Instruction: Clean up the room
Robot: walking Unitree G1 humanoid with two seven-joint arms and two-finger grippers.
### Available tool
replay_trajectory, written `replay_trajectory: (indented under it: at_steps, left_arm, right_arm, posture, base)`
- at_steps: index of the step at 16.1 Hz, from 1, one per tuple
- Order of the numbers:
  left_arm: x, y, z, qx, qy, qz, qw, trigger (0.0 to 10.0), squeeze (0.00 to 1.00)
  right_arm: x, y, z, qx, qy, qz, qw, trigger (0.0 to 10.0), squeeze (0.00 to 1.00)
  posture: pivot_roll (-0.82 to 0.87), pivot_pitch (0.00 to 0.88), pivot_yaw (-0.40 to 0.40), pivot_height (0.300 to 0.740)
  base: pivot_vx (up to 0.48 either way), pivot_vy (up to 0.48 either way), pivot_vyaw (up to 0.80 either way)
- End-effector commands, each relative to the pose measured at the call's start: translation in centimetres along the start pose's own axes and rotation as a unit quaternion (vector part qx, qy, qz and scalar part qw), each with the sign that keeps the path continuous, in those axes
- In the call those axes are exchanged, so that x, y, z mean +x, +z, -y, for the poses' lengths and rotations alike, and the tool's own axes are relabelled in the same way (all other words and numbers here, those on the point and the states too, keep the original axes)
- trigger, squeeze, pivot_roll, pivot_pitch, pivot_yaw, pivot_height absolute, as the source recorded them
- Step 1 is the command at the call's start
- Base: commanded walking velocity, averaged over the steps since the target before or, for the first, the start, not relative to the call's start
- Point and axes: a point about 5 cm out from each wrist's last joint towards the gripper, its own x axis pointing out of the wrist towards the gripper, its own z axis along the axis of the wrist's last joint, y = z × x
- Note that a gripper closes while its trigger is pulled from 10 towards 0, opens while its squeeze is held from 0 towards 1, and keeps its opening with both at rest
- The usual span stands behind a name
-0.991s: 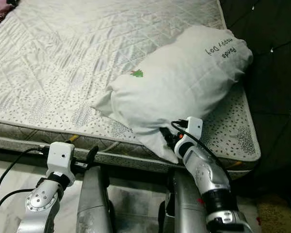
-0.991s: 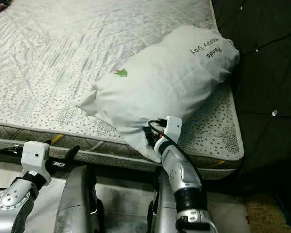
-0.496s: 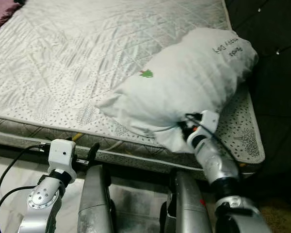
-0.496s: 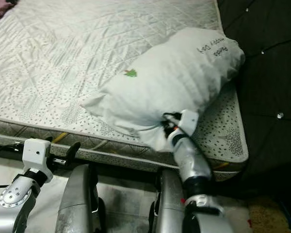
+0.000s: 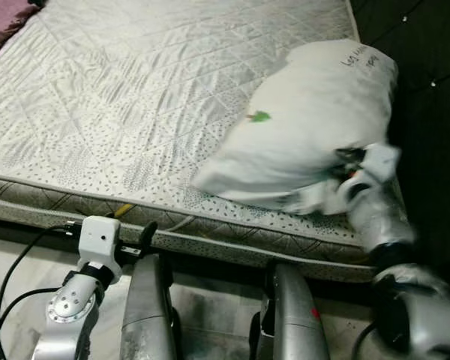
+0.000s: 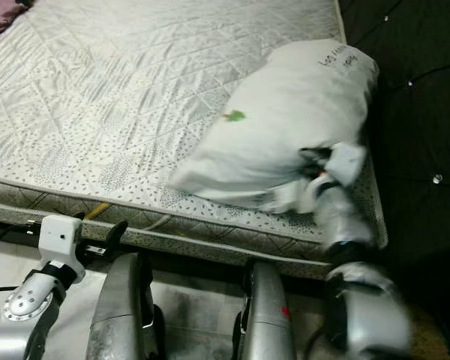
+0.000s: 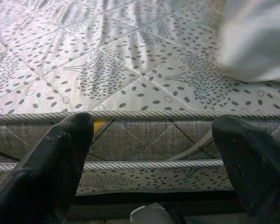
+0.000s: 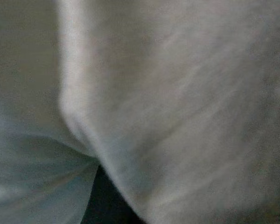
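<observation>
Placing pillow on bed — partway, grip not yet let go.

Left to right: my left gripper [image 7: 149,158] idles low by the mattress [image 5: 135,97] edge, fingers wide apart, empty. White pillow [image 5: 307,127] lies on the mattress's right end, near the dark headboard [image 5: 427,112]. My right gripper [image 5: 343,169] is buried in its near corner; fabric seems pinched, fingers hidden. Left to do: let go, withdraw.

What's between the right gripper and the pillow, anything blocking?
Nothing visible. The right gripper is already pressed into the near corner of the pillow on the mattress; its wrist view shows white fabric right at the lens. The left gripper hangs open below the mattress edge.
</observation>
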Motion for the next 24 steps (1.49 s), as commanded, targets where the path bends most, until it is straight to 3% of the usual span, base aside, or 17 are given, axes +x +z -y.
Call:
replay_trajectory:
  at_steps: [1, 2, 4, 5, 6, 7, 8, 9, 11, 13, 14, 18, 20, 21, 24]
  left_arm:
    - [-0.4, -0.4, 0.0, -0.001, 0.009, -0.006, 1.000, 10.0, 0.00]
    - [-0.5, -0.5, -0.1, -0.002, 0.014, -0.007, 1.000, 10.0, 0.00]
    - [-0.5, -0.5, -0.2, -0.001, 0.016, -0.009, 1.000, 10.0, 0.00]
    - [-0.6, -0.6, -0.2, 0.004, 0.014, -0.013, 1.000, 10.0, 0.00]
    - [-0.5, -0.6, -0.2, 0.005, 0.013, -0.014, 1.000, 10.0, 0.00]
    - [-0.5, -0.7, -0.1, 0.008, 0.005, -0.018, 1.000, 10.0, 0.00]
    - [-0.5, -0.7, -0.1, 0.008, 0.005, -0.018, 1.000, 10.0, 0.00]
    - [-0.6, -0.7, -0.1, 0.008, 0.002, -0.022, 1.000, 10.0, 0.00]
    - [-0.6, -0.8, -0.1, 0.007, 0.002, -0.023, 1.000, 10.0, 0.00]
    - [-0.6, -0.9, -0.1, 0.007, 0.000, -0.027, 1.000, 10.0, 0.00]
    - [-0.7, -1.0, 0.0, 0.006, -0.002, -0.030, 1.000, 10.0, 0.00]
    - [-0.6, -1.0, 0.0, 0.008, -0.001, -0.030, 1.000, 10.0, 0.00]
    - [-0.6, -1.0, 0.1, 0.008, 0.000, -0.029, 1.000, 10.0, 0.00]
    - [-0.4, -0.9, 0.1, 0.007, 0.001, -0.029, 1.000, 10.0, 0.00]
    - [-0.2, -0.9, 0.2, 0.006, 0.001, -0.028, 1.000, 10.0, 0.00]
  right_arm:
    - [-0.4, 7.7, 3.1, -0.013, -0.070, 0.149, 0.986, 0.0, 0.00]
    - [-1.0, 8.8, 5.0, -0.029, -0.110, 0.177, 0.978, 0.0, 0.00]
    - [-1.4, 9.2, 6.1, -0.038, -0.132, 0.188, 0.972, 0.0, 0.00]
    - [-2.5, 8.7, 8.3, -0.068, -0.173, 0.196, 0.963, 0.0, 0.00]
    - [-2.7, 8.2, 8.7, -0.073, -0.179, 0.191, 0.962, 0.0, 0.00]
    - [-3.4, 6.1, 9.0, -0.098, -0.180, 0.175, 0.963, 0.0, 0.00]
    - [-3.4, 6.1, 9.0, -0.098, -0.180, 0.175, 0.963, 0.0, 0.00]
    - [-4.9, 2.7, 8.0, -0.124, -0.153, 0.159, 0.967, 0.0, 0.00]
    - [-5.3, 2.0, 7.7, -0.127, -0.146, 0.155, 0.969, 0.0, 0.00]
    - [-7.5, -1.4, 5.4, -0.138, -0.110, 0.133, 0.975, 0.0, 0.00]
    - [-8.6, -3.1, 3.3, -0.135, -0.074, 0.123, 0.980, 0.0, 0.00]
    - [-9.5, -4.3, -0.5, -0.123, 0.004, 0.121, 0.985, 0.0, 0.00]
    - [-8.8, -4.6, -1.8, -0.110, 0.040, 0.105, 0.988, 0.0, 0.00]
    - [-7.3, -4.0, -2.9, -0.122, 0.083, 0.086, 0.985, 0.0, 0.00]
    - [-4.0, -0.1, -2.6, -0.145, 0.078, 0.109, 0.980, 0.0, 0.00]
  posture:
    - [0.10, 0.144, -0.061, 0.560]
    - [0.10, 0.145, -0.060, 0.560]
    - [0.10, 0.145, -0.060, 0.560]
    - [0.09, 0.150, -0.050, 0.560]
    - [0.08, 0.152, -0.047, 0.560]
    - [0.07, 0.158, -0.041, 0.560]
    - [0.07, 0.158, -0.041, 0.560]
    - [0.06, 0.165, -0.038, 0.560]
    - [0.06, 0.165, -0.038, 0.560]
    - [0.05, 0.168, -0.043, 0.560]
    - [0.05, 0.168, -0.043, 0.560]
    - [0.06, 0.164, -0.045, 0.560]
    - [0.06, 0.162, -0.045, 0.560]
    - [0.06, 0.165, -0.043, 0.560]
    - [0.07, 0.163, -0.045, 0.560]
  base:
    - [0.000, 0.000, 0.00]
    - [0.000, 0.000, 0.00]
    - [0.000, 0.000, 0.00]
    - [0.000, 0.000, 0.00]
    - [0.000, 0.000, 0.00]
    - [0.000, 0.000, 0.00]
    - [0.000, 0.000, 0.00]
    - [0.000, 0.000, 0.00]
    - [0.000, 0.000, 0.00]
    - [0.000, 0.000, 0.00]
    - [0.000, 0.000, 0.00]
    - [0.000, 0.000, 0.00]
    - [0.000, 0.000, 0.00]
    - [0.000, 0.000, 0.00]
    - [0.000, 0.000, 0.00]
